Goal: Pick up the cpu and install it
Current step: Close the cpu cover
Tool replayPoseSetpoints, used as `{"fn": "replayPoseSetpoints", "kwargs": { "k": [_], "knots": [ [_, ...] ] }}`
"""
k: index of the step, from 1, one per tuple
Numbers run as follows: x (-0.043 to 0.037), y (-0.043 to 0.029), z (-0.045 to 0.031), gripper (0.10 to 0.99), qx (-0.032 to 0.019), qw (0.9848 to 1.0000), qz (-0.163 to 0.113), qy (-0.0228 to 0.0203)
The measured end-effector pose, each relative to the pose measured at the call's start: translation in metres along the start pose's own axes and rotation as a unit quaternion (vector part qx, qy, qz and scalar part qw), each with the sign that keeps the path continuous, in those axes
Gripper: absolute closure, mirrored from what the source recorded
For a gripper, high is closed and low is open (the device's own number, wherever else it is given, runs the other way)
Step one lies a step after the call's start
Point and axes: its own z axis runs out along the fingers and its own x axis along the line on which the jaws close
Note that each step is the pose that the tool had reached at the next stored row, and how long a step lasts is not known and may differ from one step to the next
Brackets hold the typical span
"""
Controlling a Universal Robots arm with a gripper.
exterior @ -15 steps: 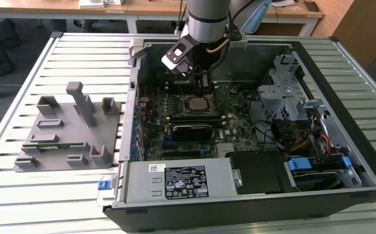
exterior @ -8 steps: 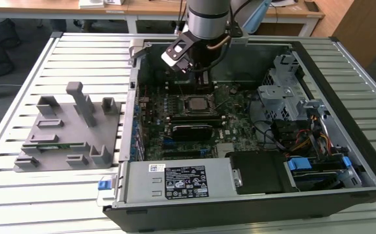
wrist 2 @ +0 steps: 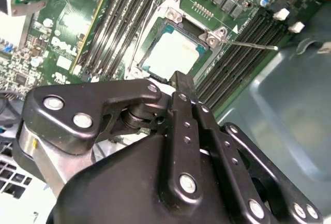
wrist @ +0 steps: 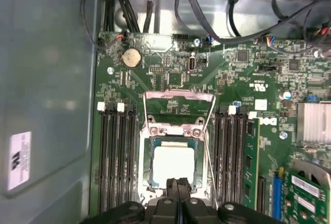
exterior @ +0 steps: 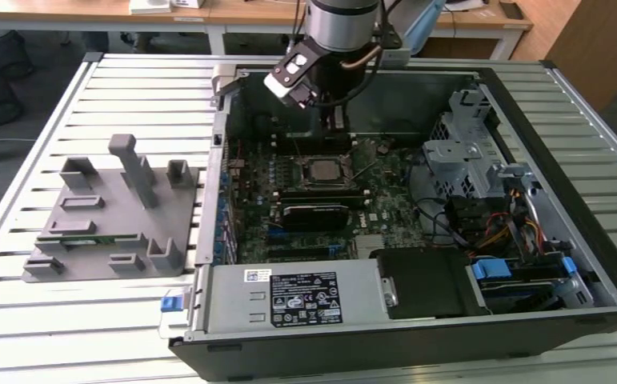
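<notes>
The cpu [wrist: 173,163] lies flat in the black socket frame [wrist: 150,130] on the green motherboard, silvery top up; it also shows in the second wrist view [wrist 2: 173,50] and the exterior view [exterior: 322,170]. The socket's metal load plate [wrist: 178,102] stands swung open beside it, and the thin lever [wrist 2: 253,44] sticks out sideways. My gripper [wrist: 179,183] hovers just over one edge of the cpu with its two black fingers pressed together and nothing between them. In the exterior view the gripper [exterior: 335,132] hangs inside the open computer case, above the socket.
Black memory slots [wrist: 116,157] flank the socket, and a green memory stick [wrist: 252,157] stands in one. A grey holder fixture [exterior: 116,208] sits on the slatted table at the exterior view's left. The power supply [exterior: 286,296], drive cage [exterior: 468,152] and cables [exterior: 490,232] crowd the case.
</notes>
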Motion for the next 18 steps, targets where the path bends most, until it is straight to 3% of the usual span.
{"fn": "replayPoseSetpoints", "kwargs": {
  "k": [8, 18],
  "knots": [
    [0.0004, 0.0002, -0.0301, 0.980, 0.0001, 1.0000, 0.000, -0.0001],
    [-0.0076, 0.0021, -0.0308, 0.980, 0.0000, 1.0000, 0.000, 0.0000]
  ]
}}
